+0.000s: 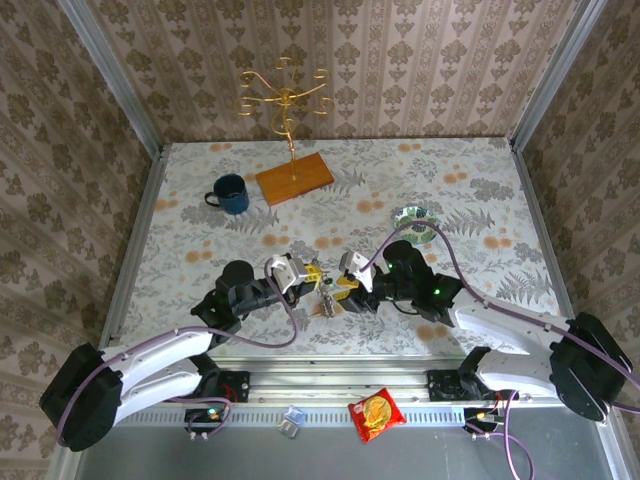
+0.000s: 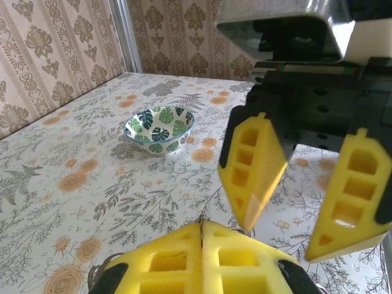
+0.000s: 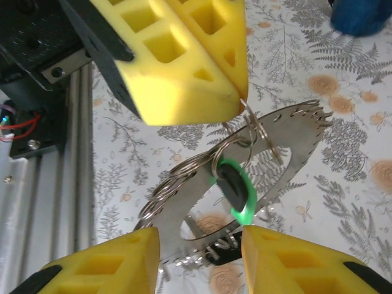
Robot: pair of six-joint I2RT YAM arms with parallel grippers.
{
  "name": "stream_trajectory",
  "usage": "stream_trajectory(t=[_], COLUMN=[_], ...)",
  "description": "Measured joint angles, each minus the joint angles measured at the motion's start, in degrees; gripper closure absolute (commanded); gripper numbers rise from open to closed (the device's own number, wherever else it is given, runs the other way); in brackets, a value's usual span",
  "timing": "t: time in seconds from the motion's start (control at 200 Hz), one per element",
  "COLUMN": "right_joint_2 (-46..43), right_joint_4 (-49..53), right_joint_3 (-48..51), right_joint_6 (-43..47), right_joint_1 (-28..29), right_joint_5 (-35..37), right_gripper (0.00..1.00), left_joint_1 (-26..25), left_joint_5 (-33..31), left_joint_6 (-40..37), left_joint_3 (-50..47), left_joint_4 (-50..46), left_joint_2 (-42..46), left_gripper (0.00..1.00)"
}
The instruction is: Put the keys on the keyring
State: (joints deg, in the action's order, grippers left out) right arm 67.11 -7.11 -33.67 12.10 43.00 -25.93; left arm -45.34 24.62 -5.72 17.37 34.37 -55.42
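- We saw the left gripper (image 3: 236, 101) fully closed, its yellow fingertips pressed together on the thin wire of the keyring (image 3: 256, 125).
- The keyring hung from that pinch over the near middle of the table (image 1: 470, 180), in the space between the two grippers.
- A green-headed key (image 3: 236, 193) dangled on the ring, just below the left fingertips.
- Looped with it were several more coils of wire (image 3: 177, 177) and a flat silver plate (image 3: 294, 131) with a toothed edge; we could not tell exactly how these were linked.
- The right gripper (image 3: 201, 236) stood partly open with nothing in it, one finger on each side of the bunch's lower end and the green head just above the gap.
- From the left wrist, we saw the right gripper's fingers (image 2: 251, 171) spread apart directly opposite the closed left pair.
- A leaf-patterned bowl (image 2: 159, 128) sat on the table beyond the right arm, well apart from the keys.
- A blue mug (image 1: 231, 193) and a gold wire stand (image 1: 285, 100) on a wooden base stood near the far wall.
- A red snack packet (image 1: 375, 413) lay on the near rail between the arm bases.
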Motion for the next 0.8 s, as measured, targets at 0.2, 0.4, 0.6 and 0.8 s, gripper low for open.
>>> stream_trajectory(t=[0.2, 0.4, 0.6, 0.8], right_joint_2=[3.23, 3.23, 3.23, 3.26], right_joint_4=[-2.49, -3.43, -3.45, -3.58], right_joint_3=[-0.24, -0.74, -1.42, -1.42], right_joint_6=[3.37, 5.38, 6.64, 7.04], right_joint_1=[0.00, 0.00, 0.00, 0.00], right_joint_5=[-0.15, -0.07, 1.99, 2.69], right_gripper=[0.65, 0.65, 0.62, 0.62], left_joint_1=[0.00, 0.00, 0.00, 0.00], left_joint_5=[0.20, 0.61, 1.05, 1.36], left_joint_6=[0.24, 0.24, 0.24, 0.24], left_joint_3=[-0.11, -0.15, -0.15, -0.15], left_joint_4=[1.09, 1.73, 1.73, 2.03], left_joint_2=[-0.42, -0.42, -0.42, -0.81], left_gripper=[1.00, 1.00, 1.00, 1.00])
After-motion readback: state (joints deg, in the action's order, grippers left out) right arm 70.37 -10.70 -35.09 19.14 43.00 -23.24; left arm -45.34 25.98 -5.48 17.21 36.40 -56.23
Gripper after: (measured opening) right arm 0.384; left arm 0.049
